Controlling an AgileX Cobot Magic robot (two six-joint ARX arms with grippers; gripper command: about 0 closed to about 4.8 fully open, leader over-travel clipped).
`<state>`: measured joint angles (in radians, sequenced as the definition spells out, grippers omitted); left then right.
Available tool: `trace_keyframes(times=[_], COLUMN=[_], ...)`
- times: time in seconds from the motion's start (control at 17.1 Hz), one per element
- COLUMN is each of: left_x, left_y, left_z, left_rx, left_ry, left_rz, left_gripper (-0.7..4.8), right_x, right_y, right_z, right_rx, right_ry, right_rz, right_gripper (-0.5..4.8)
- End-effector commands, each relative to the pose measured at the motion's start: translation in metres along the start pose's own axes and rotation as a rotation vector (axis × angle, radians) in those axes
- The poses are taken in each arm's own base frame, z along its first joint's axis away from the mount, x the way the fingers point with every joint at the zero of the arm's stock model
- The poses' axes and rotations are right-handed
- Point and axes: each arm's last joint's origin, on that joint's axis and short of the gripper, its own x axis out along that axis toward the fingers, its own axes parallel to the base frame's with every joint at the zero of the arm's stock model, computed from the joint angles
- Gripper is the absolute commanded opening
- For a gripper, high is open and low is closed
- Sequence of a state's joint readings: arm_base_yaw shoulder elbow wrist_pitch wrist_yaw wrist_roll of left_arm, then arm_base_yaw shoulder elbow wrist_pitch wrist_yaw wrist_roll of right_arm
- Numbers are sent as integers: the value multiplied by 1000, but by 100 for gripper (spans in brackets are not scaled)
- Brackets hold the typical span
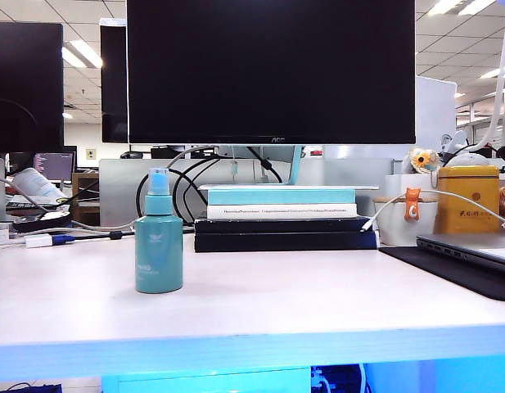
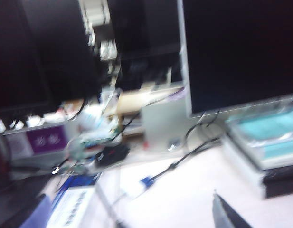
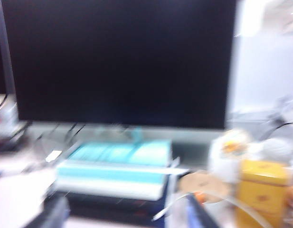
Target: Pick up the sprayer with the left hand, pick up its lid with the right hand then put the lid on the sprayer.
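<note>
sprayer (image 1: 159, 243): upright on tabletop (image 1: 317, 286), lid (image 1: 158, 182) at 12 o'clock | light, slick; grab its wide body | left tool (image 2: 227, 213) spread wide, empty | right tool: can't tell

We see the sprayer (image 1: 159, 243) standing upright on the white table (image 1: 317, 303), its clear lid (image 1: 158, 182) on top. Behind it, books (image 1: 283, 217) are stacked beneath a dark monitor (image 1: 271, 70); neither gripper is visible.
</note>
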<state>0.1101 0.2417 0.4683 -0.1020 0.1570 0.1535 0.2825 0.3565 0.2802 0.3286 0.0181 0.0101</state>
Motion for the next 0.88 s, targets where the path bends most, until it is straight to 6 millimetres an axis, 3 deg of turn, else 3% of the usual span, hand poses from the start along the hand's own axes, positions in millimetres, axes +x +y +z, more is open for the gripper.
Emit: trace_keyframes(times=[0.06, 0.12, 0.23, 0.35, 0.41, 0.47, 0.53, 0.59, 0.64, 0.76, 0.88], left_x=[-15, -26, -29, -29, -28, -26, -24, -23, -22, -20, -20], left_y=[-6, -9, -9, -10, -10, -10, -11, -12, -14, -14, -15], left_z=[-19, -23, -28, -35, -38, -43, -48, -53, -57, -60, -60], left_rx=[-106, -141, -172, -197, -199, -200, -200, -186, -150, -131, -124], left_ry=[-12, -22, 6, 62, 75, 87, 102, 112, 124, 112, 109], left_rz=[-23, -20, 3, 12, 17, 20, 9, -22, -62, -78, -83], left_gripper=[440, 433, 425, 424, 420, 366, 297, 180, -12, -6, -6], right_x=[-15, -21, -29, -34, -35, -36, -36, -36, -36, -37, -37], right_y=[-2, -2, -5, -8, -9, -9, -9, -9, -7, -3, -3], right_z=[-17, -28, -42, -63, -70, -74, -74, -75, -77, -85, -86], right_rx=[1, 0, 69, 42, 37, 9, -9, -15, -13, 13, 16], right_ry=[-4, 28, 2, 18, 41, 85, 96, 103, 121, 207, 223], right_rz=[-41, -60, -154, -238, -249, -248, -250, -235, -181, -44, -41], right_gripper=[331, 331, 242, 211, 154, 40, -3, -1, -1, -1, -1])
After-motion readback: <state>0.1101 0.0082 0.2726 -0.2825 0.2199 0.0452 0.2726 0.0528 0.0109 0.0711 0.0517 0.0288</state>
